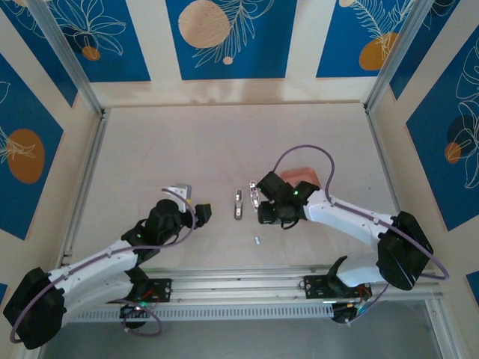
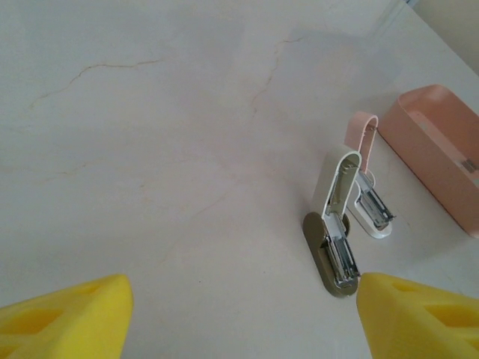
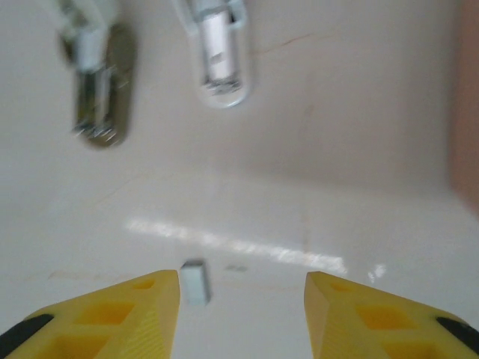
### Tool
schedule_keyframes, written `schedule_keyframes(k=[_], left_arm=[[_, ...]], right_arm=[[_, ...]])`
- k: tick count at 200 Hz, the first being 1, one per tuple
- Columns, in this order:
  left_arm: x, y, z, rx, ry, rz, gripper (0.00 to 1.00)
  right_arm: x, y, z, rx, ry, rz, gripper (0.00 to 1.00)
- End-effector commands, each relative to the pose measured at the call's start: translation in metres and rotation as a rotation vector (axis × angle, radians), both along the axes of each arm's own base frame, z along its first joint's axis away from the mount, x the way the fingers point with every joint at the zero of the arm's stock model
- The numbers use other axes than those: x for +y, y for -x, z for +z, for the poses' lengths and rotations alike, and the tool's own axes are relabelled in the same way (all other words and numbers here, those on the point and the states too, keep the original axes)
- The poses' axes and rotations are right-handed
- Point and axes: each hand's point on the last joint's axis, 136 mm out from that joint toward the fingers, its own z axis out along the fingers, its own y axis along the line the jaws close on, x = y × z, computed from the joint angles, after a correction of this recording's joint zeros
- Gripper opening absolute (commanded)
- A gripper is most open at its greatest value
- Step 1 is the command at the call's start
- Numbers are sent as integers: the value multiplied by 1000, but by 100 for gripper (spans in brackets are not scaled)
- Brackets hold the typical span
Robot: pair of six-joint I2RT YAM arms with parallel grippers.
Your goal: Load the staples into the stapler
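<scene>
Right wrist view: staples (image 3: 195, 280) are a tiny grey sliver lying loose and flat on the table (image 3: 359, 187), on the near side of the stapler (image 3: 97, 82) and clear of it. My right gripper (image 3: 241, 293) is still moving, off to the far side of them, with its fingers parted and nothing between the pads. The sliver only appears just inside one finger (image 3: 127, 314), off-centre in the view. There's no contact yet, though the frame's blurry. My read: I'm not lined up for a pinch yet, and I need a shift to the near side to centre it first.

Stapler is hinged open, grey base flat on the table and white top swung back, so the channel is exposed for loading. Right beside the stapler lies a pale pink-white piece (image 3: 219, 52), also opened. The salmon tray (image 2: 441, 149) is beyond that, further from the stapler.

My left gripper (image 2: 243, 299) is spread wide and empty on the stapler's other side, with the stapler's base just ahead of one finger (image 2: 419, 314). It's probably there to steady the stapler during loading. Risk: a thin sliver on a smooth top skids easily.
</scene>
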Motion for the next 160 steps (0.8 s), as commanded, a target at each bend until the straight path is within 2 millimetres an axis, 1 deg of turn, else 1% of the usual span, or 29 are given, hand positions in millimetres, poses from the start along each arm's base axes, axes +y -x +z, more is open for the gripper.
schedule_keyframes(k=[1, 12, 19, 43, 50, 62, 66, 78, 110, 160], left_arm=[[6, 14, -20, 76, -6, -15, 78], [8, 19, -23, 86, -3, -19, 78], [10, 21, -25, 91, -1, -18, 78], [16, 27, -29, 98, -3, -11, 78], [19, 28, -30, 97, -7, -5, 78], [22, 29, -31, 93, -7, 6, 78], [23, 30, -31, 91, -5, 10, 78], [25, 30, -32, 84, -4, 21, 78], [28, 30, -35, 86, -11, 31, 79], [29, 29, -43, 92, -16, 37, 79]], right_arm=[[6, 22, 3, 46, 13, -4, 48], [11, 29, 0, 72, 22, -4, 48], [15, 33, -2, 84, 35, 9, 45], [28, 44, -10, 129, 105, 63, 43], [32, 46, -13, 146, 128, 77, 40], [36, 47, -18, 179, 167, 89, 38], [38, 47, -20, 188, 178, 96, 36], [42, 46, -23, 206, 205, 111, 36], [45, 44, -35, 262, 232, 115, 36], [43, 49, -57, 346, 220, 107, 37]])
